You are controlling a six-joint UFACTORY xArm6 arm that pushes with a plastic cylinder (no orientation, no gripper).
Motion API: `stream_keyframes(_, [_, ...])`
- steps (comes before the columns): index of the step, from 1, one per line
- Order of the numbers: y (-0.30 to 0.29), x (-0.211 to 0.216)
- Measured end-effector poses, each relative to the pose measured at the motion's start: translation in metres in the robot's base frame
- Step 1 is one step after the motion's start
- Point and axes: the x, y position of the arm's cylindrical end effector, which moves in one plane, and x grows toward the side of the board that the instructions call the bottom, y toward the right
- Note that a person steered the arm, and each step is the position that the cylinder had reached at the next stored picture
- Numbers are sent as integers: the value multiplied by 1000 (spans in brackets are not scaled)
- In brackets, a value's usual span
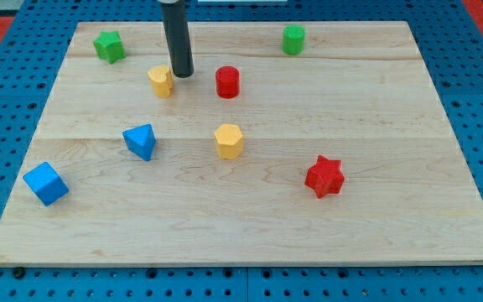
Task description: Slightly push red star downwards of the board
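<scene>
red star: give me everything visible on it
The red star is a small, solid, matte block with stubby points, lying flat on the wooden board toward the view's lower right. Nothing touches it. The nearest block, the yellow hexagon, sits apart to its left. My tip is far off, upper left.

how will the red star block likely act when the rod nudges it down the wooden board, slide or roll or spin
The red star-shaped block sits flat and squat, so it will probably slide rather than roll or tip. Its points may make it spin if my tip, now far off beside the yellow block, meets one off-centre. The smooth wooden board suggests little drag.
</scene>
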Motion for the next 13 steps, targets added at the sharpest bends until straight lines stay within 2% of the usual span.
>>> stream_keyframes(3, [91, -16])
stream_keyframes(4, [200, 13])
stream_keyframes(5, [224, 78])
stream_keyframes(6, [208, 129])
stream_keyframes(8, [204, 143])
stream_keyframes(10, [213, 190])
stream_keyframes(11, [213, 191])
stream_keyframes(13, [198, 253])
